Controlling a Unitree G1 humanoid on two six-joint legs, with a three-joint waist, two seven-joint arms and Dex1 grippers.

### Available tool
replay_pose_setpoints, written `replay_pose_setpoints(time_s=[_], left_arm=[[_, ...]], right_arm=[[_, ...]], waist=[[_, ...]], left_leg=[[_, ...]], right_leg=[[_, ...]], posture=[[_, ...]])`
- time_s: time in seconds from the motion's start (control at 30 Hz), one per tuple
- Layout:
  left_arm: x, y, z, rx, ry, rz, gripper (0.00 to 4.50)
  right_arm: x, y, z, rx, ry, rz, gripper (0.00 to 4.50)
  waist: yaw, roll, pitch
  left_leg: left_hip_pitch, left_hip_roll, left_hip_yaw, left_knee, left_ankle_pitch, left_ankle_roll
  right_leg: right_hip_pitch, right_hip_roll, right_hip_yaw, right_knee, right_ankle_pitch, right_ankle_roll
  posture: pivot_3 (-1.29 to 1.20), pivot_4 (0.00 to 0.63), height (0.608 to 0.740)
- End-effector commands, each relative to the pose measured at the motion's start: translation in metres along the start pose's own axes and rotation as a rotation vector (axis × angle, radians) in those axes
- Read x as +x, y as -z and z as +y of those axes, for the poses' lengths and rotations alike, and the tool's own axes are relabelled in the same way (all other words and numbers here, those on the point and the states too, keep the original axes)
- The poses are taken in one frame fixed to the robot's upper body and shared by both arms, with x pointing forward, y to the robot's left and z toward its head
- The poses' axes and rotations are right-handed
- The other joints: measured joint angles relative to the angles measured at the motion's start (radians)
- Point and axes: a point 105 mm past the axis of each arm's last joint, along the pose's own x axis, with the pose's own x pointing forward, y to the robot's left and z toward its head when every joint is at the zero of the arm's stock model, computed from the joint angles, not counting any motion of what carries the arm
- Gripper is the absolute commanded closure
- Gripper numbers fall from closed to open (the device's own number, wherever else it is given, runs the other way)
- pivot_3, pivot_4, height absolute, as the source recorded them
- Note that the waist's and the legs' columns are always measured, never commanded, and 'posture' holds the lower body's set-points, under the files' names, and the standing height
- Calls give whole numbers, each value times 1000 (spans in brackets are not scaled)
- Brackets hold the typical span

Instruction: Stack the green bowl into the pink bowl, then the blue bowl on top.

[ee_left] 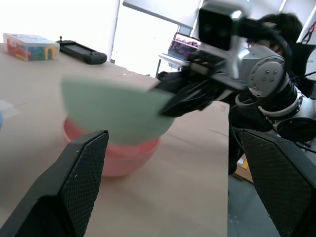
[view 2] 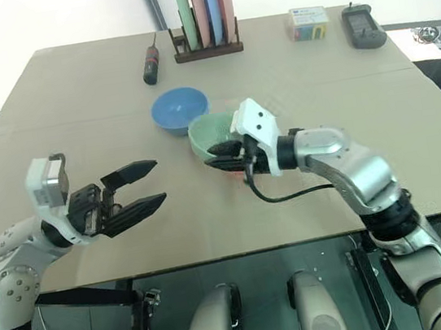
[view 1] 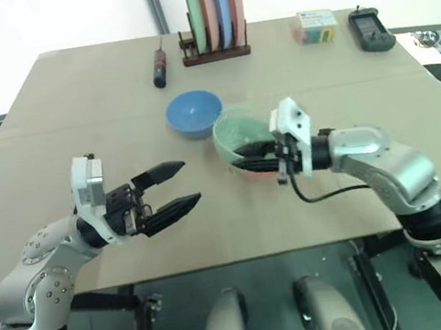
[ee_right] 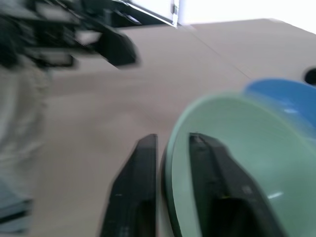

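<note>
Right now the right gripper (ee_right: 170, 190) is clamped on the rim of the green bowl (view 1: 242, 131), one black finger inside the bowl and the other outside its wall, as the right wrist view shows plainly. That bowl hangs tilted above the pink bowl (ee_left: 116, 155), which sits on the table (view 1: 56, 106); in the left wrist view the green one seems to dip into the pink one's mouth, though whether the two touch I cannot tell. Nothing lies inside the green bowl (its inner wall shows bare and smooth). The blue bowl (view 1: 193, 112) stands upright and empty just beside the pair, on their far side toward the back of the table.

The left gripper (view 1: 168, 190) hovers over the near-left part of the table with its fingers spread wide apart and nothing between them, pointing toward the bowls and well apart from them.

Along the far edge stand a dish rack (view 1: 216, 52) holding four flat plates upright, a screwdriver (view 1: 160, 66) to its left, a small colourful box (view 1: 315, 26) and a black device (view 1: 371, 30) to its right. Between the left gripper and the bowls, and across the whole near-left side, the tabletop is open; the bowls sit well in from every edge.
</note>
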Motion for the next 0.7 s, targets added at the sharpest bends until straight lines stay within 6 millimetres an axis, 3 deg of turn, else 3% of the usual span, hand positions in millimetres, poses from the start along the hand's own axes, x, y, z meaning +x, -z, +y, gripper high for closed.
replay_pose_setpoints(time_s=[0.03, 0.13, 0.17, 0.4, 0.47, 0.5, 0.6, 0.7], left_arm=[[-1, -11, 0, 61, -28, 5, 0], [0, -16, 9, 92, -95, 2, 0], [1, -16, 15, 126, -150, 16, 0], [6, -27, 66, 419, -521, 144, 0], [10, -36, 93, 542, -652, 282, 0], [14, -33, 107, 604, -685, 432, 0], [32, -27, 127, 738, -618, 675, 0], [56, -25, 138, 816, -546, 761, 0]], right_arm=[[-5, 6, -16, -68, 64, 23, 1757], [-13, -2, -20, -83, 87, -4, 398], [-17, -7, -21, -82, 106, -21, 136], [-46, -42, -10, -69, 124, -184, 136], [-60, -56, -3, -58, 127, -249, 136], [-67, -59, -1, -61, 135, -260, 136], [-79, -56, 0, -72, 180, -237, 136], [-87, -54, -1, -68, 226, -225, 136]], waist=[[1, 0, 0], [-1, 0, 0], [-1, 0, 0], [2, 0, 0], [8, 0, 0], [18, -1, 1], [21, -1, 1], [22, -1, 1]], left_leg=[[-1, 0, 0, -1, 0, 0], [-1, 0, 0, -3, 0, 0], [-1, 0, 0, -4, 0, 0], [-1, 0, -1, -3, 0, 0], [-1, -1, -2, -3, 0, 0], [-1, -1, -2, -3, 0, 0], [0, -1, -3, -3, 0, 0], [0, -1, -2, -3, 0, 0]], right_leg=[[0, 0, 0, 0, 0, 0], [-1, 0, 0, -1, 1, 1], [-1, 0, 0, -1, 2, 3], [-1, 0, -1, 0, 2, 4], [0, 0, -1, 0, 2, 4], [0, 1, -2, 0, 2, 4], [0, 2, -2, 0, 2, 5], [1, 1, -2, -2, 2, 5]], posture=[[0, 150, 740], [0, 150, 740], [0, 150, 740], [0, 150, 740], [0, 150, 740], [0, 150, 740], [0, 150, 740], [0, 150, 740]])
